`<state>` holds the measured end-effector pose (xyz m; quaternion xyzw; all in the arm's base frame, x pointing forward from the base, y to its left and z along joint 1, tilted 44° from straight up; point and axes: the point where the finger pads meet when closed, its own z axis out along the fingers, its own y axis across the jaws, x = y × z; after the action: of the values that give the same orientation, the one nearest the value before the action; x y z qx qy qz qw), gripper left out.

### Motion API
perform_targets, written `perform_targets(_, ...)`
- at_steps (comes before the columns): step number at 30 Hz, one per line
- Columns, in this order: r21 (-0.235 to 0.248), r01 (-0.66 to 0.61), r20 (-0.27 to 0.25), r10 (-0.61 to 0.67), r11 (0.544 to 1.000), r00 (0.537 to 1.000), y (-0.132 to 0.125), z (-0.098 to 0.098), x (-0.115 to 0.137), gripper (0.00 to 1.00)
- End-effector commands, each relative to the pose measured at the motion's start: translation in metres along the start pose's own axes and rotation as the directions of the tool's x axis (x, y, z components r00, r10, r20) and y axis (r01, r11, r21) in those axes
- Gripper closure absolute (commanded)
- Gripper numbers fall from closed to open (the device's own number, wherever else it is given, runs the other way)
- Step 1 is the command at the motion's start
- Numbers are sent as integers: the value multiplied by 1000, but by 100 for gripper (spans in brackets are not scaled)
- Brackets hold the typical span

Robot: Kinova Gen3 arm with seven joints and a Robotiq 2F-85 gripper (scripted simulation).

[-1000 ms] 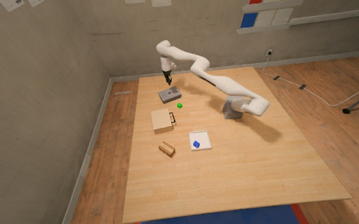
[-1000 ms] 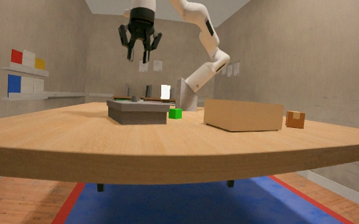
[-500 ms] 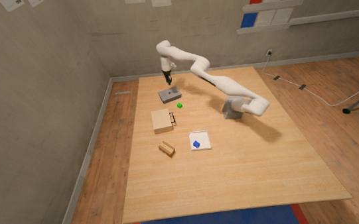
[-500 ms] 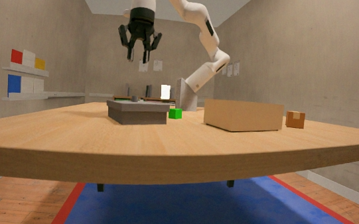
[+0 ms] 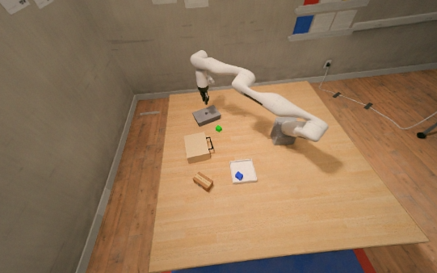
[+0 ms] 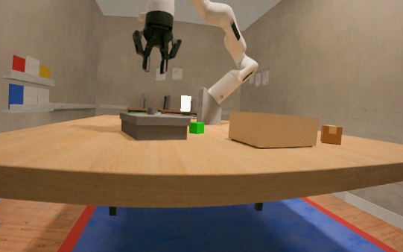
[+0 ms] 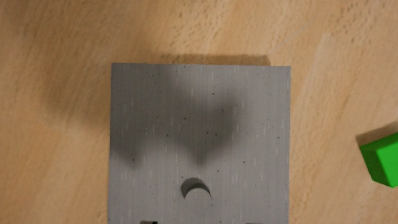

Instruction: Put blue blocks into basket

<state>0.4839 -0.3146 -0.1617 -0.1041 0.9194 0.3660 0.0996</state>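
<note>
Lid and walls kept secrets

We could not see inside the metal box (image 5: 209, 121) (image 6: 154, 132) (image 7: 150, 190) or the cabinet (image 5: 197, 146) (image 6: 273, 130) near it. The wrist picture's edges cut off part of the box and the green block (image 5: 218, 128) (image 6: 197, 127) (image 7: 384, 161) beside it. From outside, we had the cabinet's handle (image 5: 212, 144) hidden.

You are looking at a room that seems to be a robot lab or a workshop, because a big white robot arm (image 5: 276, 102) (image 6: 235, 41) is fixed to a wide wooden table (image 5: 299, 194) (image 6: 201, 158), you can see plain gray walls (image 5: 36, 141) (image 6: 350, 67), papers (image 5: 195, 3) (image 6: 265, 77) stuck up on them, and a white cord (image 5: 384, 120) held to the wooden floor (image 5: 404, 93) (image 6: 18, 220) with dark tape (image 5: 367, 106)
</note>
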Motion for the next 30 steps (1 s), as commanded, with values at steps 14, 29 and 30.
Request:
perform_targets(14,3,0,1,0,1000,1000,-1,24,-1,52)
perform_targets(29,3,0,1,0,1000,1000,-2,59,-1,52)
perform_targets(30,3,0,1,0,1000,1000,-2,62,-1,52)
